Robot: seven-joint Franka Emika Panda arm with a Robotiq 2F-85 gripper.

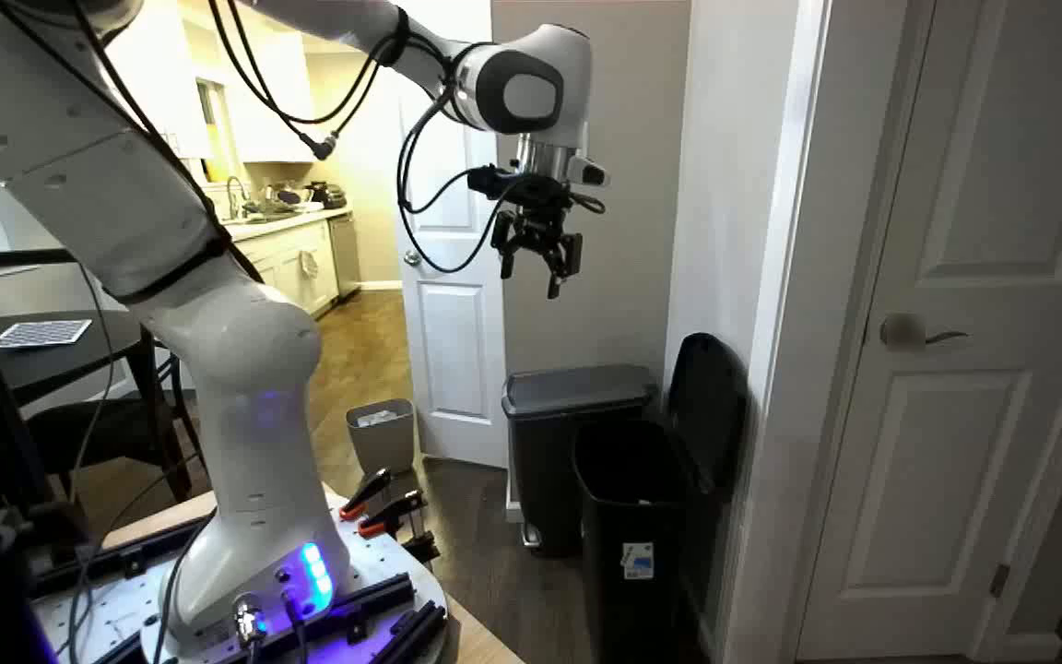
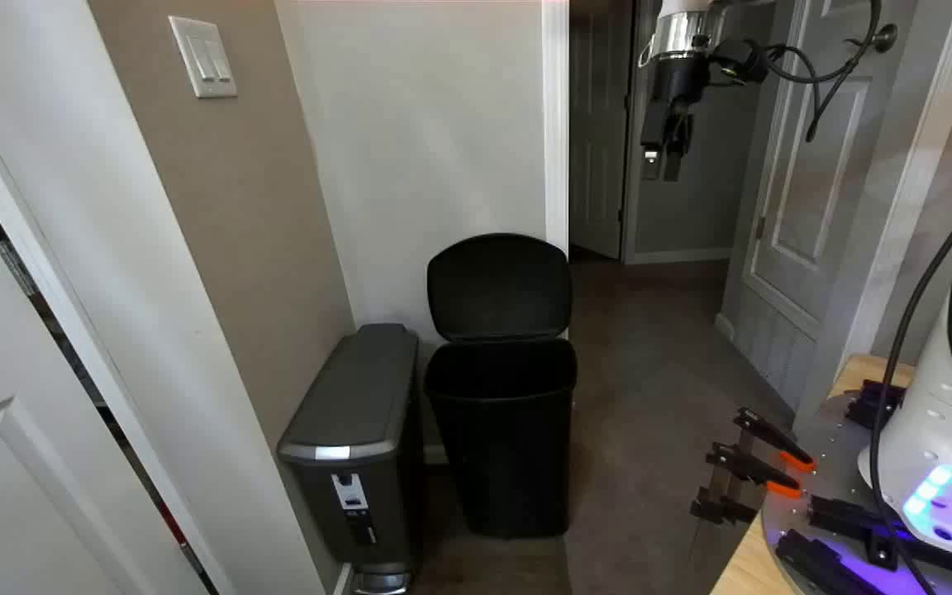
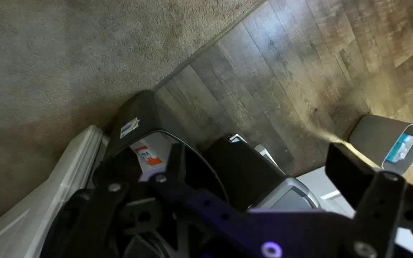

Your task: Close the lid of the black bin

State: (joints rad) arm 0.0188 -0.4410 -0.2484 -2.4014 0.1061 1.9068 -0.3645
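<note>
- Wood-plank flooring (image 3: 249, 93) is meeting grey-brown carpet (image 3: 66, 64) along a slanting line in the wrist view.
- We are locating the tall, narrow, rectangular black plastic bin (image 2: 502, 471) in both exterior views; it is standing upright near a pale wall (image 2: 443, 124), its mouth facing upward and uncovered.
- On one of its sides we are seeing a small white-and-blue label (image 1: 638, 561).
- We are finding the black, rounded-rectangular plastic lid (image 2: 499, 287) swung up along one edge of the black plastic bin, where it is standing nearly upright before the pale wall; we are not establishing whether lid and wall are touching.
- Just beside the black plastic bin, a dark grey rectangular bin (image 2: 360, 421) with a flat top is standing.
- Beside a white panelled door (image 1: 453, 350), a small, tapered grey wastebasket (image 1: 382, 447) is standing.
- We are observing a white, jointed robot arm (image 1: 259, 350) that is holding its black two-finger gripper (image 1: 531, 277) above the level of the raised lid and apart from it.
- We are reading the jaws as released: the two black fingers (image 3: 348, 172) are standing wide apart in the wrist view.
- Inside the black plastic bin, a white, orange-printed item (image 3: 147, 154) is showing, while the gripper is hiding part of the mouth.
</note>
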